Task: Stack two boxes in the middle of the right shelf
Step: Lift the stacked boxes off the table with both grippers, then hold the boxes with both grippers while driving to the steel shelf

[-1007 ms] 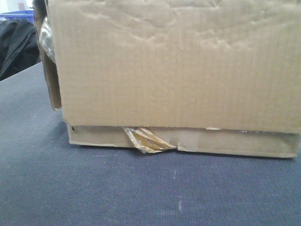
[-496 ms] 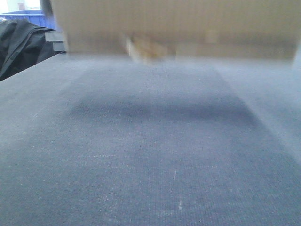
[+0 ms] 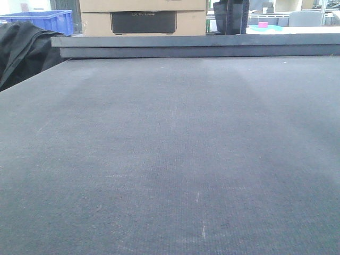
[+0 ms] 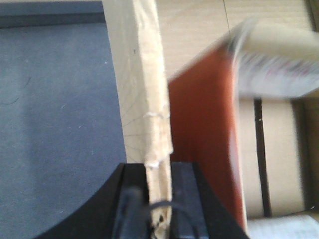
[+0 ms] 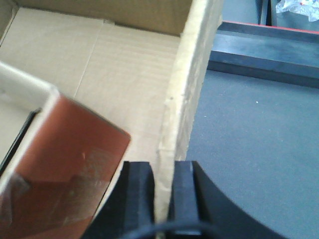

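Observation:
One of the boxes is an open brown cardboard box held by its two side walls. My left gripper (image 4: 158, 199) is shut on the ragged top edge of one wall (image 4: 144, 99). My right gripper (image 5: 163, 194) is shut on the opposite wall (image 5: 185, 94). Inside the box lies a reddish-brown flat item (image 4: 199, 134), with a pale packet (image 4: 279, 64) above it; the right wrist view shows the reddish-brown item (image 5: 65, 164) too. The box is out of the front view, and the shelf is out of view everywhere.
A dark grey-blue table mat (image 3: 170, 159) fills the front view, ending at a raised dark ledge (image 3: 196, 47). Behind the ledge stands a tan carton with a black panel (image 3: 143, 21). Black cloth (image 3: 21, 48) and a blue crate (image 3: 48, 20) are at the far left.
The box stood on the mat filling the front view a second ago. It rose, showing only its bottom edge half a second ago, and is now out of that view.

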Robot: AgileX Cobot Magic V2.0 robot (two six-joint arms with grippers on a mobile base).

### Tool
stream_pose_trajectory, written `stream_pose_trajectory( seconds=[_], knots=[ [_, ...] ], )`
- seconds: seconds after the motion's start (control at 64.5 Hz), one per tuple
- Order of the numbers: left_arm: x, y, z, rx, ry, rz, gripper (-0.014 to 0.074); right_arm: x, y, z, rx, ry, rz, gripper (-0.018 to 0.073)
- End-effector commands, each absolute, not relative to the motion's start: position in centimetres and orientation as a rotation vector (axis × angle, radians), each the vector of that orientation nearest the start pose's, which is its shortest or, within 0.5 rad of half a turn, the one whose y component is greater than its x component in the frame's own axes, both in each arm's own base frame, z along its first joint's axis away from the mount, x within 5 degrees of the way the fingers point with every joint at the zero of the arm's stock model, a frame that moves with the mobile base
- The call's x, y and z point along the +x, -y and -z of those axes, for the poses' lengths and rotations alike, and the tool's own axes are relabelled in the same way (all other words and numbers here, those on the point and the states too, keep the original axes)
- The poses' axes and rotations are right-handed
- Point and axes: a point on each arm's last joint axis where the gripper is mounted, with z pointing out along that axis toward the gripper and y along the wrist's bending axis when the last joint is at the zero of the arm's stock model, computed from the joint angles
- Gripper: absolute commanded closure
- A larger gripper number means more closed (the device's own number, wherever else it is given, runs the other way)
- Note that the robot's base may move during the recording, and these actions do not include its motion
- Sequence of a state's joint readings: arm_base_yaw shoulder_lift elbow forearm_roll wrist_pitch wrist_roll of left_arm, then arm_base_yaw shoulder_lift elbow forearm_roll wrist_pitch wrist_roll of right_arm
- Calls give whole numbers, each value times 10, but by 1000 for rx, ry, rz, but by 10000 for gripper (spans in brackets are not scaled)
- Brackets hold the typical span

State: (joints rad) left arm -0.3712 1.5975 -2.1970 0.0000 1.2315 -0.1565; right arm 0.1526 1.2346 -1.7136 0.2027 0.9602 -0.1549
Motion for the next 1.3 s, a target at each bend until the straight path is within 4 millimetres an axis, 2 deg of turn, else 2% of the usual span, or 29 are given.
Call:
stream_pose_trajectory(
  seconds=[0.0, 1.286],
  knots=[
    [280, 109, -542, 218, -2055, 319, 707, 217, -46, -532, -287, -1856, -203, 713],
    [280, 109, -543, 217, -2044, 321, 707, 217, -46, -533, -285, -1848, -202, 713]
  ],
)
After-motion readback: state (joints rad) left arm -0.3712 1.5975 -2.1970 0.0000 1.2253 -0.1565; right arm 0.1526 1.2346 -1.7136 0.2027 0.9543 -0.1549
